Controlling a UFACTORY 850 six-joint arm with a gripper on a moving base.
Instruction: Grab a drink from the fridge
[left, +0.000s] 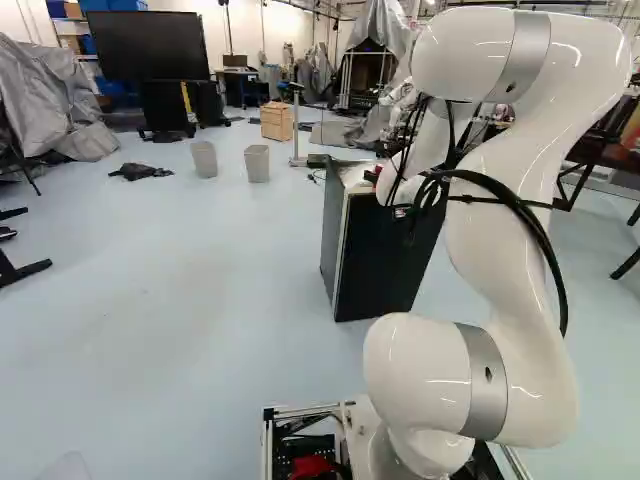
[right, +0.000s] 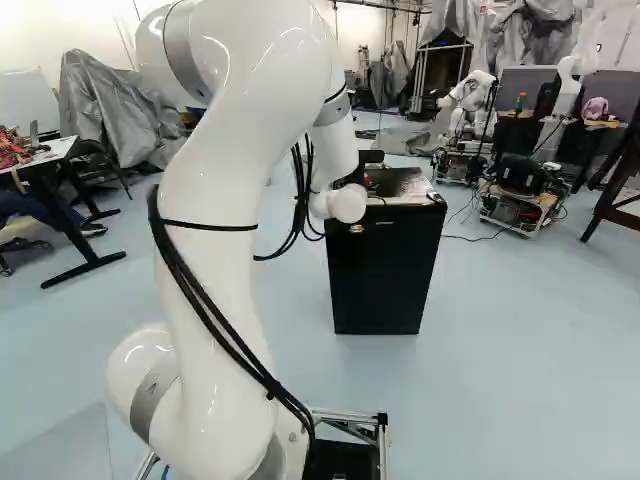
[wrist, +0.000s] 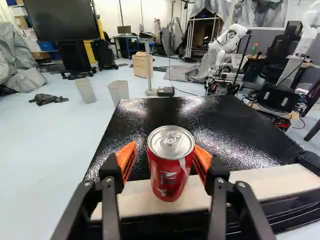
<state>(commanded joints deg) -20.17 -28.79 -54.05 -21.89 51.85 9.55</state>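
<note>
Soda can shows between the parted orange pads of our gripper, a gap visible on one side, by the front edge of the fridge, right of centre in the right base view. We expect slick, thin metal, weighty if full, and favour a level, gentle squeeze at mid-height.

"What sort of place is this?"

"A robotics lab, surely. A white robot arm fills the right of the left base view, and another robot stands at the upper right of the right base view."

"Anything else?"

"Gray sheeting draped at that view's upper left, plus a wheeled equipment cart at the right, with loose cables on the floor beside it."
</note>
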